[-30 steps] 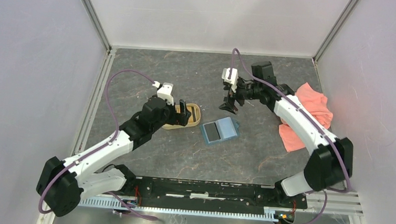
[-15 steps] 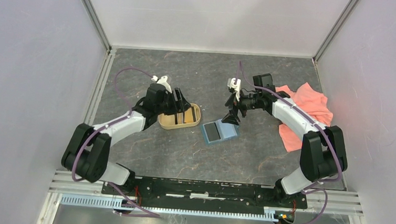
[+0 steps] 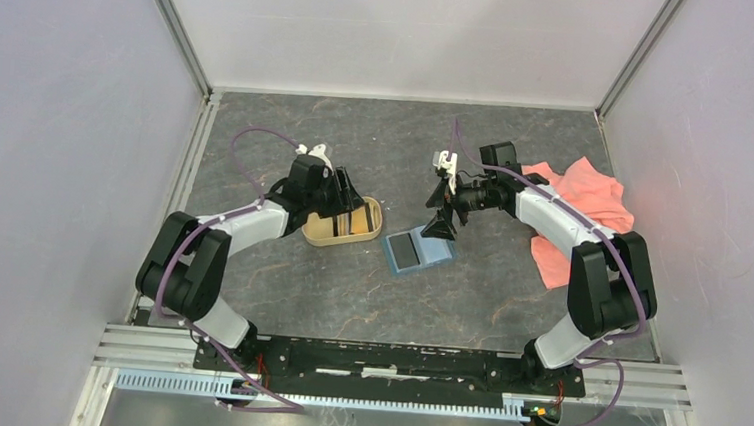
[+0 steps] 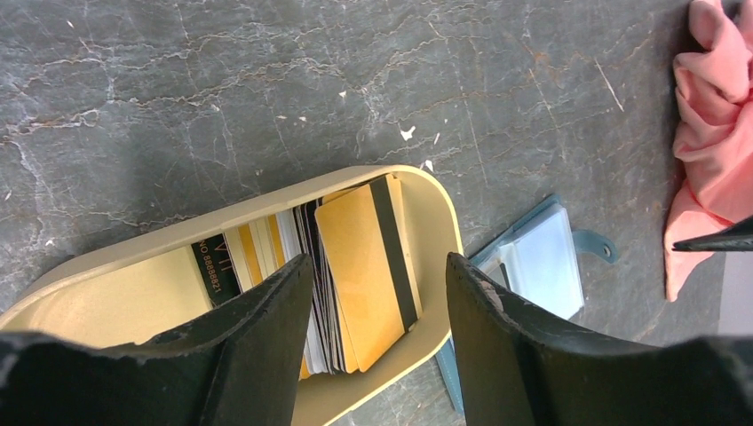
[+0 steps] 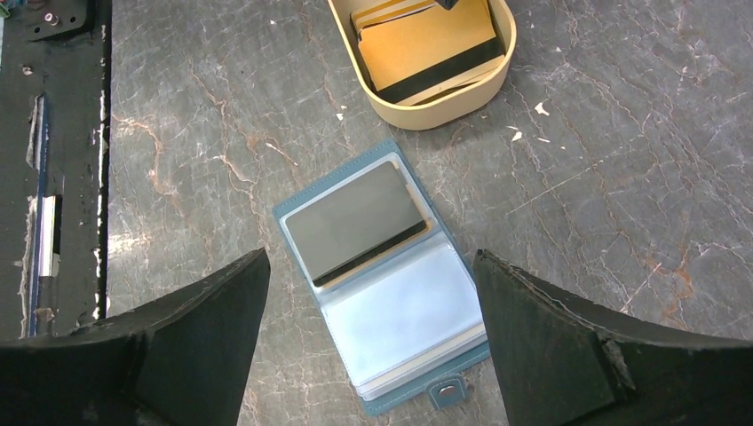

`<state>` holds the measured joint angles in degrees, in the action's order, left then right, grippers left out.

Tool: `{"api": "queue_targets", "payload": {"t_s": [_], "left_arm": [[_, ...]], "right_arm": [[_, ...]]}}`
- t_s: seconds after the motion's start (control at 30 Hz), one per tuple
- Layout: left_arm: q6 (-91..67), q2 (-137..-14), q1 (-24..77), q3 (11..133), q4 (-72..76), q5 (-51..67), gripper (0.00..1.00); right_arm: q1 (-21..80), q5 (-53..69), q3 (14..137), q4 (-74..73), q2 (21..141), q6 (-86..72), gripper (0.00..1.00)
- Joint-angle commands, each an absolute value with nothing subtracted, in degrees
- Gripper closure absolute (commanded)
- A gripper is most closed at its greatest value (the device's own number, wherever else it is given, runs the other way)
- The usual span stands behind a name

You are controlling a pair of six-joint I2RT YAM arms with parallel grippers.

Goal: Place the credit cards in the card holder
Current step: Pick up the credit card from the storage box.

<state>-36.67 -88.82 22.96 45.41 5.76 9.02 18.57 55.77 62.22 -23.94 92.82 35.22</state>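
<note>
Card holder (image 5: 404,324) lies open on grey table (image 5: 204,133), one dark card (image 5: 355,222) in its upper pocket. Tan tray (image 5: 444,115) beyond holds gold cards (image 5: 426,40). Right gripper (image 5: 371,259) jaws spread wide, either side of the holder.

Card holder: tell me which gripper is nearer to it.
Right. The right gripper hovers above the card holder; the left gripper is off to its side, over the tan tray of credit cards.

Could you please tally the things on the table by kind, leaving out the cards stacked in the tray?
Tan tray: 1
Card holder: 1
Dark card in the holder: 1
Pink cloth: 1
Total: 4
</note>
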Motion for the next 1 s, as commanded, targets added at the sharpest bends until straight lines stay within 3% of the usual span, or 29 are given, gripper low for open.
{"api": "queue_targets", "payload": {"t_s": [0.0, 0.97], "left_arm": [[-37.5, -90.2, 22.9, 48.2, 6.5, 8.0, 0.38], [-37.7, -92.9, 23.1, 49.2, 7.9, 9.7, 0.46]], "right_arm": [[18.1, 57.8, 62.8, -23.7, 92.8, 35.8, 0.09], [17.9, 58.3, 62.6, -24.1, 93.0, 36.2, 0.09]]}}
